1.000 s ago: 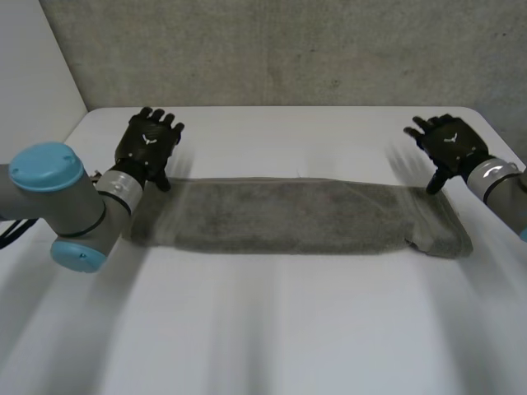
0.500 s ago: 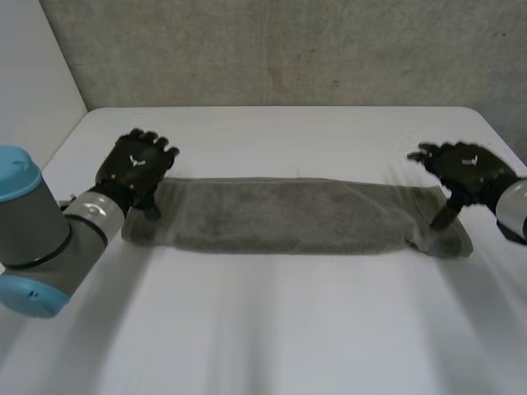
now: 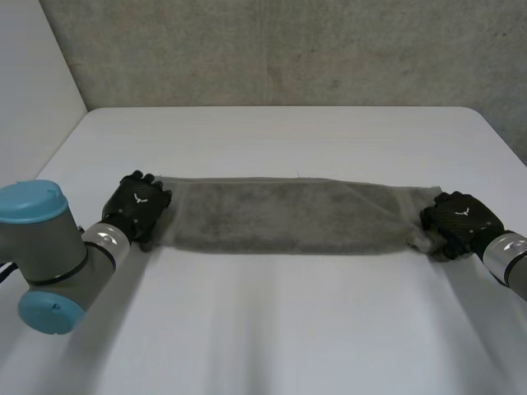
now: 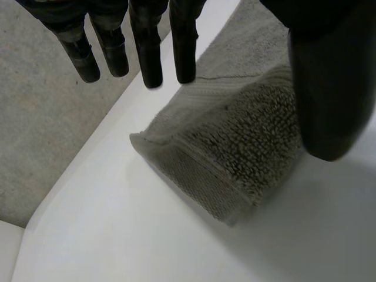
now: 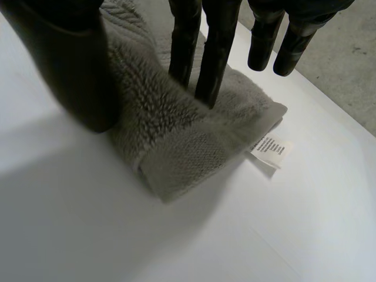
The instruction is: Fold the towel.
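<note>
A grey towel (image 3: 288,216), folded into a long strip, lies across the middle of the white table (image 3: 272,329). My left hand (image 3: 138,204) is over its left end. In the left wrist view the fingers (image 4: 150,53) stand straight just above that end of the towel (image 4: 235,147), with the thumb (image 4: 329,88) on the near side, so the hand is open. My right hand (image 3: 458,220) is on the right end. There two fingers (image 5: 217,53) press into the towel (image 5: 176,135), and the thumb (image 5: 64,64) is still apart from them.
A white care label (image 5: 269,148) sticks out from under the towel's right end. A grey concrete wall stands behind the table's far edge. Bare white table lies in front of and behind the towel.
Both hands have come down from beyond the towel's far corners onto its two ends. The right hand's fingers have begun to close on the right end.
</note>
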`<state>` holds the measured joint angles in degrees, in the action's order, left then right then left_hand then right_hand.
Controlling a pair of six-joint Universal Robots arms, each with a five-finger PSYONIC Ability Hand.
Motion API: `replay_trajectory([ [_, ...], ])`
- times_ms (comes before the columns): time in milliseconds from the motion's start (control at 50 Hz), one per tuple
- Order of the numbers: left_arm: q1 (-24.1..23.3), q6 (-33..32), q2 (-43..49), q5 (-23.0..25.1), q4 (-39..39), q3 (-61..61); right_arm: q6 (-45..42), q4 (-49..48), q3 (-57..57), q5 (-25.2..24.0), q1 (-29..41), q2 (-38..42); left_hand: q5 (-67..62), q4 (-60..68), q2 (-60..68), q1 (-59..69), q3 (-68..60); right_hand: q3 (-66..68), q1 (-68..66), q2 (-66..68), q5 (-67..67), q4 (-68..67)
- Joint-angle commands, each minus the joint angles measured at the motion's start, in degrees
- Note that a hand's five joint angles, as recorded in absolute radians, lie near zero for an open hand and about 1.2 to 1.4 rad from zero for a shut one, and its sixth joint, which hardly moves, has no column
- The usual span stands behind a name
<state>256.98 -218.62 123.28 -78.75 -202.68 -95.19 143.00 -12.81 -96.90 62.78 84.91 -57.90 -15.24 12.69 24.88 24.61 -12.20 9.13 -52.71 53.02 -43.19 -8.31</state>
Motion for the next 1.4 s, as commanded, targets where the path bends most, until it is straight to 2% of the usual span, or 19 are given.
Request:
replay_trajectory([
  [20,-0.08,0.21,0.73,-0.09,0.1,0.1,-1.23,0.59,0.66,-0.73,-2.73,-0.36,-9.85,-2.69,10.22,10.49,2.2,0.87,-27.28,26.98,-26.81,-1.69],
  [400,-1.13,0.56,0.64,-0.18,0.27,-0.69,-1.4,0.68,0.48,-1.43,-3.26,-1.16,-6.32,-2.69,6.68,6.95,2.2,0.87,-27.29,26.98,-26.81,-1.69],
  [440,-1.22,0.56,0.73,-0.18,0.27,-0.87,-1.4,0.59,0.66,-1.44,-3.35,-1.16,-10.03,-2.69,10.4,10.67,2.2,0.87,-27.29,26.98,-26.81,-1.69],
  [460,-1.22,0.56,0.82,-0.09,0.27,-0.87,-1.4,0.59,0.66,-1.44,-3.44,-1.16,-18.69,-2.69,19.06,19.33,2.2,0.87,-27.29,26.98,-26.81,-1.69],
  [480,-1.22,0.56,0.91,0.08,0.27,-0.78,-1.4,0.59,0.74,-1.35,-3.52,-1.16,-33.93,-2.69,34.3,34.57,2.2,0.87,-27.29,26.98,-26.81,-1.69],
  [500,-1.22,0.56,0.91,0.08,0.27,-0.78,-1.4,0.59,0.74,-1.35,-3.53,-1.16,-34.09,-2.69,34.45,34.72,2.2,0.87,-27.29,26.98,-26.81,-1.69],
  [520,-1.22,0.47,0.91,0.0,0.27,-0.61,-1.4,0.59,0.83,-1.35,-3.53,-1.07,-47.91,-2.69,48.27,48.54,2.2,0.87,-27.29,26.98,-26.81,-1.69],
  [540,-1.13,0.47,0.91,-0.09,0.45,-0.61,-1.4,0.59,0.92,-1.35,-3.7,-1.07,-54.69,-2.69,55.05,55.32,2.2,0.87,-27.29,26.98,-26.81,-1.69],
  [680,-1.22,0.38,0.56,-0.27,0.8,-0.78,-2.28,0.59,1.09,-1.52,-6.33,-1.07,-54.76,-2.69,55.12,55.39,2.2,0.87,-27.29,26.98,-26.81,-1.69],
  [700,-1.31,0.38,0.21,-0.27,1.15,-0.87,-2.98,0.68,1.18,-1.52,-6.69,-1.07,-46.78,-2.69,47.15,47.42,2.2,0.87,-27.29,26.98,-26.81,-1.69],
  [720,-1.31,0.38,0.2,-0.27,1.15,-0.87,-2.99,0.68,1.18,-1.52,-6.69,-1.07,-46.71,-2.69,47.07,47.34,2.2,0.87,-27.29,26.98,-26.81,-1.69],
  [760,-1.31,0.3,-0.06,-0.27,2.55,-1.66,-4.73,0.77,1.27,-1.44,-7.13,-1.07,-25.61,-2.69,25.97,26.24,2.2,0.87,-27.29,26.98,-26.81,-1.69],
  [780,-1.31,0.3,-0.06,-0.27,2.56,-1.66,-4.74,0.77,1.27,-1.44,-7.13,-1.07,-25.51,-2.69,25.87,26.14,2.2,0.87,-27.29,26.98,-26.81,-1.69],
  [820,-1.22,0.12,-1.28,-0.35,4.13,-2.45,-6.93,0.85,1.1,-1.44,-8.79,-1.07,8.28,-2.69,-7.91,-7.64,2.2,0.87,-27.29,26.98,-26.81,-1.69],
  [840,-1.22,0.12,-1.29,-0.35,4.14,-2.45,-6.94,0.85,1.09,-1.44,-8.8,-1.07,8.47,-2.69,-8.1,-7.83,2.2,0.87,-27.29,26.98,-26.81,-1.69],
  [860,-1.22,0.12,-2.25,-0.27,4.84,-2.89,-8.07,0.94,1.01,-1.52,-9.58,-1.07,15.24,-2.69,-15.43,-15.16,2.2,0.87,-27.29,26.98,-26.81,-1.69],
  [1160,1.06,1.17,-11.48,-0.35,6.95,-5.88,-14.32,1.03,4.77,-6.53,-18.29,-3.09,15.24,-2.69,-15.17,-14.9,2.2,0.87,-27.29,26.98,-26.81,-1.69],
  [1340,1.51,2.67,-15.79,-0.35,6.43,-5.7,-14.15,1.82,10.59,-6.97,-17.5,-6.17,15.24,-2.69,-15.17,-14.9,2.2,0.87,-27.29,26.98,-26.81,-1.69],
  [1400,1.16,4.94,-16.93,-0.18,5.55,-5.09,-13.62,2.7,11.9,-7.23,-13.92,-7.65,15.24,-2.69,-15.17,-14.9,2.2,0.87,-27.29,26.98,-26.81,-1.69],
])
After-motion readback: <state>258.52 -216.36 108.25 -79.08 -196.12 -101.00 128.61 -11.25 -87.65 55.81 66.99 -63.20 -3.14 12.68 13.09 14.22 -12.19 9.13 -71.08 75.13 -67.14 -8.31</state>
